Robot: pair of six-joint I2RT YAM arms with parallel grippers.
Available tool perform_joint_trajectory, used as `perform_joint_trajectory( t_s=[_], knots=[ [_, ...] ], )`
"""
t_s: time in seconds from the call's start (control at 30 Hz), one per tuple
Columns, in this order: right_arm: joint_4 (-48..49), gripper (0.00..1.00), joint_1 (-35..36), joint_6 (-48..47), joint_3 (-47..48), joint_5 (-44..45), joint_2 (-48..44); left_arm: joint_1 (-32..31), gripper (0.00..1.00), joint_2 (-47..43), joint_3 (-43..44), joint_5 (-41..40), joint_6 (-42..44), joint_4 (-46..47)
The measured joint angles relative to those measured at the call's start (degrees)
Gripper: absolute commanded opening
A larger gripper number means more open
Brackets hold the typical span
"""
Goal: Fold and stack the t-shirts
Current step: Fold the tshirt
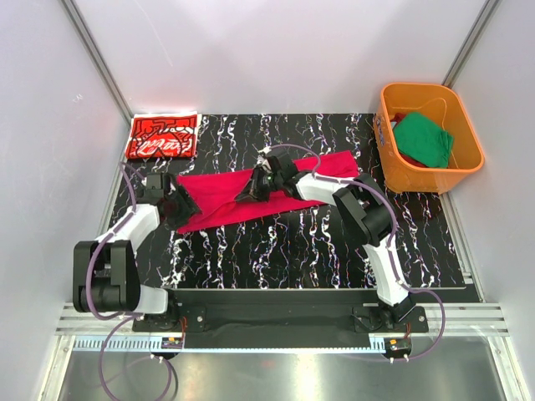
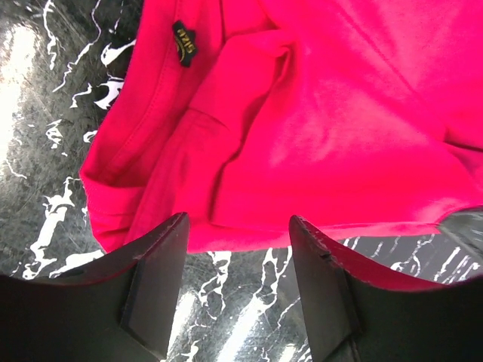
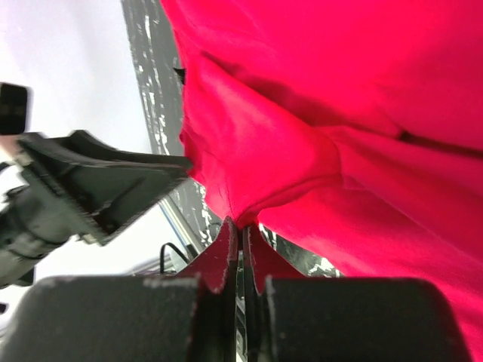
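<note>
Tub at far right, crimson tee pinched by right fingers, left fingers apart, empty.

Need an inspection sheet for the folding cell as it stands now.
Surface: black marbled tabletop, white veining.
Job's things: crimson shirt lying mid-table, partly folded; printed red shirt folded at the far left corner; green shirt in the orange tub.
Clutter: orange tub only, far right.
Grippers: left gripper open at the crimson shirt's edge; right gripper shut, pinching a fold of it.
Cables: purple cables loop off both arms; one arcs over the crimson shirt.
Surroundings: white walls, metal frame.
</note>
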Motion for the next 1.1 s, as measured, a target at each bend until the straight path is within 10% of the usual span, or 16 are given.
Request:
perform_joint_trajectory(
  t_s=[0.77,1.0,1.1],
  knots=[
    [1.81,0.00,0.00,1.95,1.51,-1.44,1.31,-0.90,0.36,7.48,0.81,1.97,-2.45,4.15],
    [1.68,0.00,0.00,1.77,1.66,-1.42,1.68,-0.94,0.03,7.48,0.81,2.86,-3.43,4.28],
    [1.01,0.00,0.00,1.20,2.08,-1.36,1.68,-0.94,0.14,7.48,1.64,2.82,-3.45,3.67]
  ],
)
